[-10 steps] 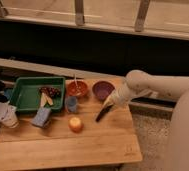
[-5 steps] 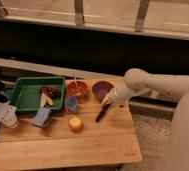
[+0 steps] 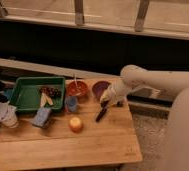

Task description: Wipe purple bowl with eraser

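The purple bowl [image 3: 100, 88] sits at the back of the wooden table [image 3: 88, 145], right of the orange-red bowl [image 3: 77, 90]. My gripper [image 3: 107, 102] comes in from the right on the white arm [image 3: 148, 82] and hangs low at the purple bowl's front right edge. A slim black stick-like thing [image 3: 101, 115] slants down and left from under the gripper onto the table. The gripper does not hold it. I cannot clearly make out a dark rectangular eraser; it may be at least partly hidden by the gripper.
A green tray [image 3: 23, 95] with dark fruit stands at the left. A blue cup [image 3: 71, 104], an orange fruit [image 3: 75, 123], a blue sponge block [image 3: 41, 117] and a white crumpled thing [image 3: 5, 114] lie in front. A dark wall runs behind the table.
My gripper has shifted slightly left, closer to the purple bowl. The objects on the table have not moved.
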`<state>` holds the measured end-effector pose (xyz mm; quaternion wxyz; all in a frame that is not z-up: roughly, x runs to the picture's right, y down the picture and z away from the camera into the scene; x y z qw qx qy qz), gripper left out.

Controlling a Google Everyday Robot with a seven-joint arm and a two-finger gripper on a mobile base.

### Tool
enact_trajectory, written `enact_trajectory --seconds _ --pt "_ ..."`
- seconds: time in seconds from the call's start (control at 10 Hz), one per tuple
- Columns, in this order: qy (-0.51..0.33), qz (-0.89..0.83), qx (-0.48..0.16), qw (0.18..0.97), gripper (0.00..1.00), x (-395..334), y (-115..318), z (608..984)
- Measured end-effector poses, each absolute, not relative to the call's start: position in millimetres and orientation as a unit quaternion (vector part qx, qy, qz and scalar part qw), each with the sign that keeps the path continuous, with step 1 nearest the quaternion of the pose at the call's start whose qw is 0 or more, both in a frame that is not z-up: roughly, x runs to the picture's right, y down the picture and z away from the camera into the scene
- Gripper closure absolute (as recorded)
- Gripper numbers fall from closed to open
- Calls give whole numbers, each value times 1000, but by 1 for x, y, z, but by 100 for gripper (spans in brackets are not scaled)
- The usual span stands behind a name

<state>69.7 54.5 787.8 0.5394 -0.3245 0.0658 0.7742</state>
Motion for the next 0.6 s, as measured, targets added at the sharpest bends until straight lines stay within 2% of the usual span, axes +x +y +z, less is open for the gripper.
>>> enact_trajectory --seconds 0.3,0.6 --pt "34 721 -317 615 100 39 -6 799" --pt "24 700 -317 639 100 32 -32 802"
